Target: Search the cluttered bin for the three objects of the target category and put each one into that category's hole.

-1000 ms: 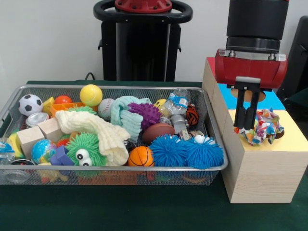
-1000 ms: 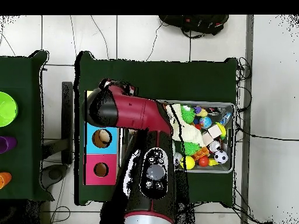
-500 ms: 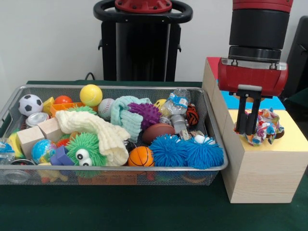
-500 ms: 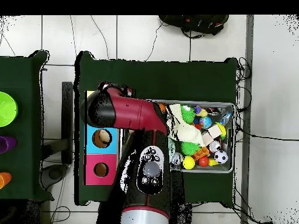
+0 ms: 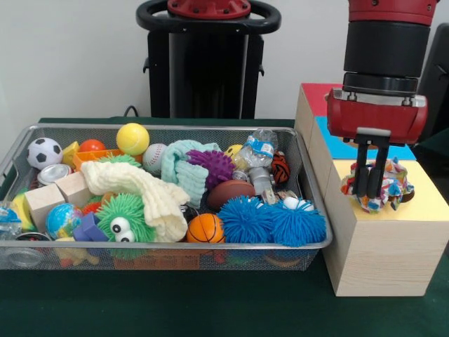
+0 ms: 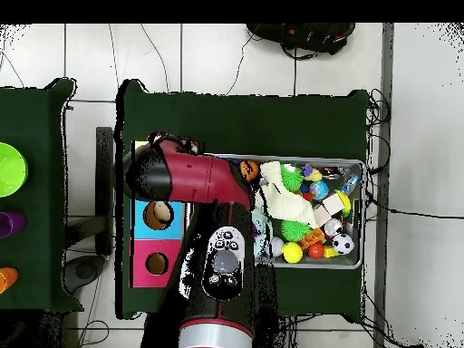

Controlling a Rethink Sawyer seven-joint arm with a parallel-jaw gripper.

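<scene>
In the front view my gripper [image 5: 370,198] hangs straight down over the yellow face [image 5: 428,203] of the nearest wooden box. Its two fingers stand close together, pressed against a crumpled multicoloured cloth. The cloth rests on the yellow face, over the dark hole, of which only a sliver shows at the cloth's right edge. The wire mesh bin [image 5: 161,250] lies to the left, full of toys; two other cloths show clearly in it. In the overhead view the arm [image 6: 186,177] hides the gripper, the cloth and the yellow box; the bin [image 6: 361,213] is on the right.
The blue-faced box [image 5: 400,149] and red-faced box [image 5: 316,93] stand behind the yellow one; their holes [image 6: 158,215] [image 6: 157,264] show from overhead. Two fuzzy blue spiky balls [image 5: 273,221], a cream cloth [image 5: 140,189] and several balls fill the bin. The robot's pedestal [image 5: 207,63] stands behind.
My gripper has shifted to the right over the yellow face and come down slightly. The multicoloured cloth has stayed in about the same place on the box.
</scene>
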